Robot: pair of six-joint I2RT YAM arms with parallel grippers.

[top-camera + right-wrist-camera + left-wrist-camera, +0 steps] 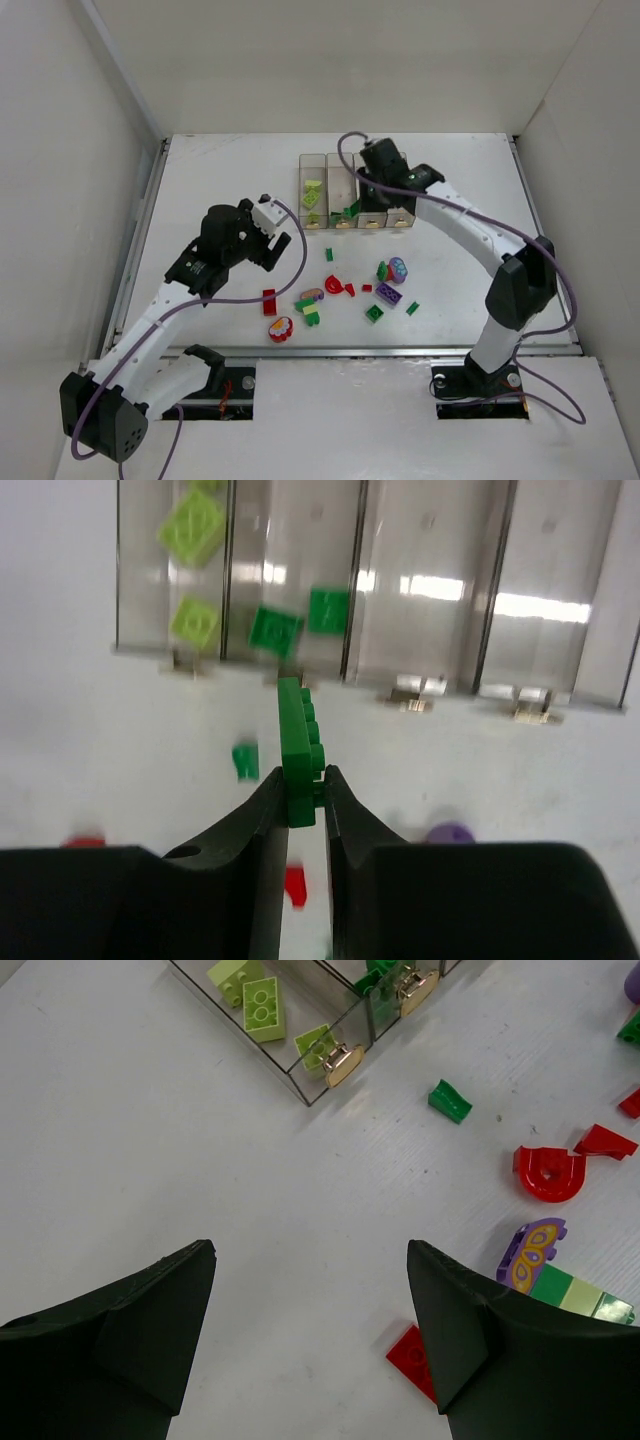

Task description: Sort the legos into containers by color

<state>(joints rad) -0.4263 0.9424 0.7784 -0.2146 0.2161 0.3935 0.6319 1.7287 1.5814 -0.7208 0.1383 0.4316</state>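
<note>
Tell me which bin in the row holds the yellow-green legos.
The leftmost bin in the top view. It holds the yellow-green legos; its neighbour holds green ones, and the other two look empty.

White table (220, 180) enclosed by plain white walls (60, 150), evenly lit.

Containers (420, 620) of clear, glossy plastic; legos (548, 1173) of smooth, shiny plastic; worktop (150, 1140) matt white, faintly grained; left end effector (310, 1252) matt black.
</note>
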